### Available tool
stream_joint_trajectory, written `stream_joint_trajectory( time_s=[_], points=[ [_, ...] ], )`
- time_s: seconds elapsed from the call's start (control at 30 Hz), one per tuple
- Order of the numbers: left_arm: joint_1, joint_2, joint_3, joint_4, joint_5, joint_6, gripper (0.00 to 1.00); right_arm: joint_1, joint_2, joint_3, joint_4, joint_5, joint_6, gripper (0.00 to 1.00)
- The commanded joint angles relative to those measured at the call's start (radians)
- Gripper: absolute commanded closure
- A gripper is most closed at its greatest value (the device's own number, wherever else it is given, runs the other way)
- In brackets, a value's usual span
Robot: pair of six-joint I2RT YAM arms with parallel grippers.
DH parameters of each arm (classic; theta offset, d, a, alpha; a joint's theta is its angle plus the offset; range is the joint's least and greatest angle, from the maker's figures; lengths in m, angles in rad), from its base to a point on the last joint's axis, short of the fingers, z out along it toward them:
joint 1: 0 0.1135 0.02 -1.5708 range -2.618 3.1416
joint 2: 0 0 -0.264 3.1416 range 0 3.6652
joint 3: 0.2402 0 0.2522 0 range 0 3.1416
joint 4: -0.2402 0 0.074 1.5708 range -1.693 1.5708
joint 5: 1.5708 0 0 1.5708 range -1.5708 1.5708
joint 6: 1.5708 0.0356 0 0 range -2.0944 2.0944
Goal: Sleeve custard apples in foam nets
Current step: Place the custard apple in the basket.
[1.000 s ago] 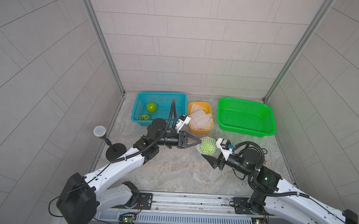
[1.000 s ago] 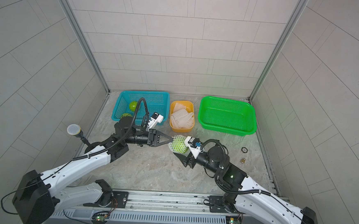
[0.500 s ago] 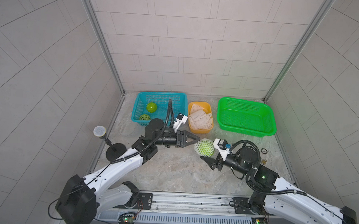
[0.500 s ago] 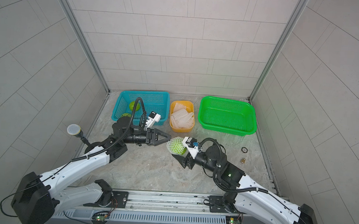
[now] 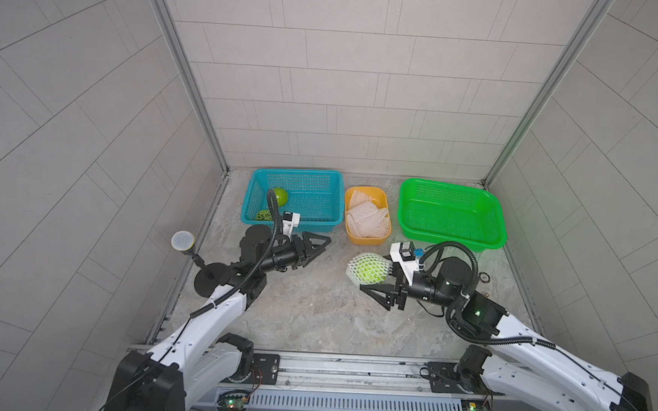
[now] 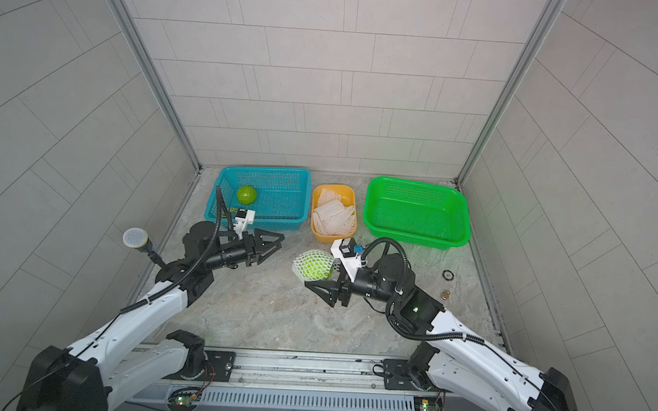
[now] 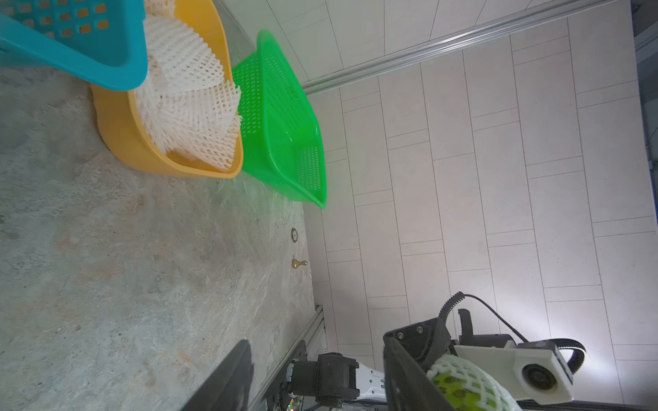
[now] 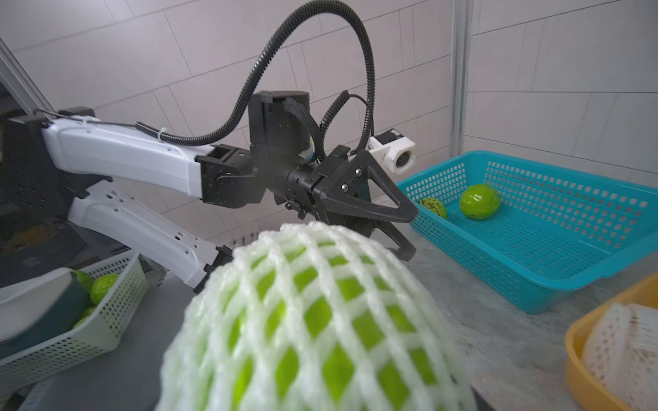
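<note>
since a second ago, let go of the foam net (image 5: pixel 353 266) with the left fingers (image 5: pixel 316 244): then pressed together on the net's free end, now spread in a wide v and drawn back toward the left edge of the bench (image 5: pixel 313 315), well apart from the fruit. half a second ago already loose, but nearer to it than now. plain in the right wrist view too: left fingers (image 8: pixel 374 210) parted, gripping nothing, beyond the net's rounded end.

hardly any shift for the sleeved custard apple (image 5: pixel 372 272): over the middle of the bench as before, green skin showing through the white diamonds, net drawn to a blunt point on the side facing the left arm. right fingers (image 5: pixel 377 293) clamped on it from both sides, same grip as a second ago; in the left wrist view, one dark finger (image 7: pixel 406 359) against the sleeved custard apple (image 7: pixel 463 388).

no change along the back edge. in the blue basket (image 5: pixel 296 171) at the back left corner, one bare custard apple (image 5: pixel 280 196) and a darker-patterned one (image 5: pixel 264 215), near each other but apart. just beside that basket, the yellow tub (image 5: pixel 365 188) with the spare foam nets (image 5: pixel 366 216) piled inside. past it, the green basket (image 5: pixel 444 184) at the back right corner.
</note>
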Motion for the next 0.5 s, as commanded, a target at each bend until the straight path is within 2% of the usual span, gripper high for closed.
stream_joint_trajectory(
  time_s=[0.0, 0.1, 0.2, 0.3, 0.47],
  points=[
    [0.003, -0.039, -0.009, -0.025, -0.002, 0.044, 0.37, -0.041, 0.028, 0.009, 0.184, -0.156, 0.142, 0.21],
    [0.004, -0.057, -0.004, -0.037, 0.009, 0.056, 0.37, -0.047, 0.055, 0.016, 0.205, -0.193, 0.159, 0.21],
    [0.004, -0.067, -0.001, -0.049, 0.011, 0.066, 0.34, -0.05, 0.059, 0.014, 0.197, -0.172, 0.153, 0.22],
    [0.003, -0.068, 0.001, -0.059, 0.009, 0.077, 0.34, -0.078, 0.047, 0.013, 0.145, -0.097, 0.125, 0.21],
    [0.002, -0.07, 0.016, -0.098, 0.001, 0.115, 0.31, -0.189, 0.025, 0.058, -0.029, 0.08, 0.068, 0.21]
  ],
)
